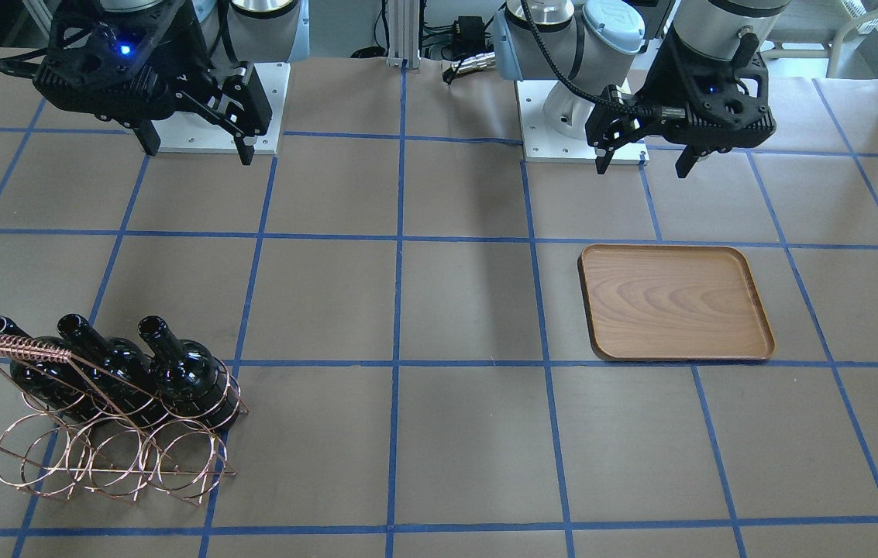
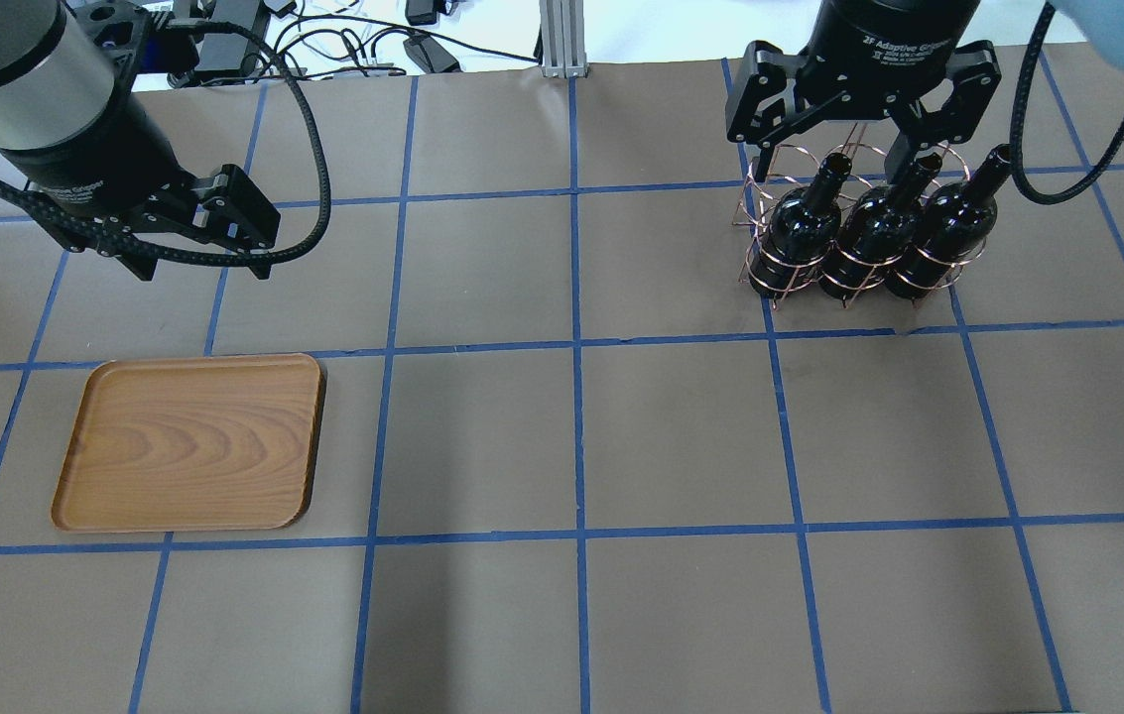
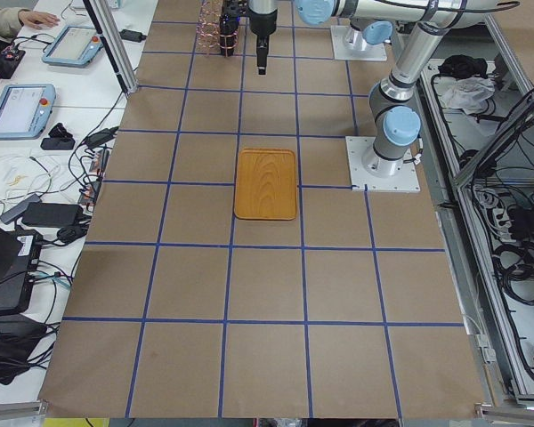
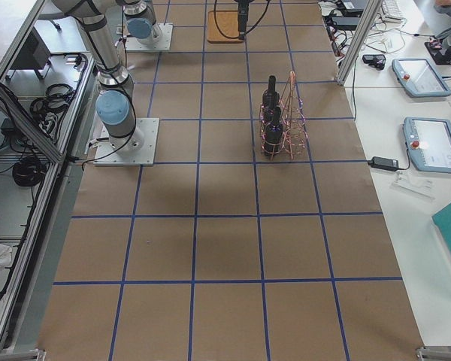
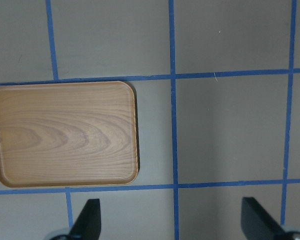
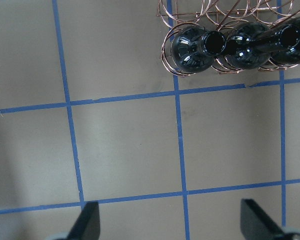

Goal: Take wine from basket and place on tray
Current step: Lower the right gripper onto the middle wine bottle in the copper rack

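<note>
Left gripper (image 1: pixel 642 167) hovering by near edge, jaws spread wide, holding nothing. Right gripper (image 1: pixel 198 153) hovering likewise, released. Tray (image 1: pixel 675 302) lying mid-desk, between near and far edges. Wine (image 1: pixel 191 380), three bottles, sitting in basket (image 1: pixel 20 349) nearer far edge, necks tilting robotward.

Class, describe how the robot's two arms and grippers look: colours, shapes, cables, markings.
Each arm is a silver tube with pale blue joint caps. The left gripper and right gripper are black and two-fingered, each trailing a black cable; white lettering marks the right one.
</note>
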Available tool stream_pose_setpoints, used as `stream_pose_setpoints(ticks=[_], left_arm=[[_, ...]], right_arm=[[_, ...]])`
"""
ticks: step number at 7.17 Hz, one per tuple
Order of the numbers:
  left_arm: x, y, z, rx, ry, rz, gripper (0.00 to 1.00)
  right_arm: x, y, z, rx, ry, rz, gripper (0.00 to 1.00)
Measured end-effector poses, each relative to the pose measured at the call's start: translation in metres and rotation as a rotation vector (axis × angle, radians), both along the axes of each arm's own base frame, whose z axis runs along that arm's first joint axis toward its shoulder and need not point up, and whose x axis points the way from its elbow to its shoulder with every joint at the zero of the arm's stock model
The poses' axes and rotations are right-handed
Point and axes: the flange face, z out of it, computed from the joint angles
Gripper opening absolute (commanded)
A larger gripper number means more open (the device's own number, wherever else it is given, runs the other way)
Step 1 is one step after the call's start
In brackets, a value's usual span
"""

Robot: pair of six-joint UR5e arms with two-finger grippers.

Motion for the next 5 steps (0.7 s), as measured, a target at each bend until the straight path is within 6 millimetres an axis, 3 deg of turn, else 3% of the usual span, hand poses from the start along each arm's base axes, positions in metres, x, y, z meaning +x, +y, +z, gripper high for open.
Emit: stream_pose_setpoints(ticks=[3,4,5], left_arm=[[0.000,0.001,0.000,0.002,-0.005,0.000,1.00],[0.001,0.001,0.001,0.003,-0.008,-0.001,1.00],[0.001,0.002,0.002,0.000,-0.008,-0.001,1.00]], right_arm=[[-0.010,-0.005,-0.001,0.001,0.001,0.008,1.00],[-0.027,-0.013,-0.004,0.004,0.008,0.023,1.00],[-0.056,-0.032,-0.013,0.011,0.015,0.033,0.96]])
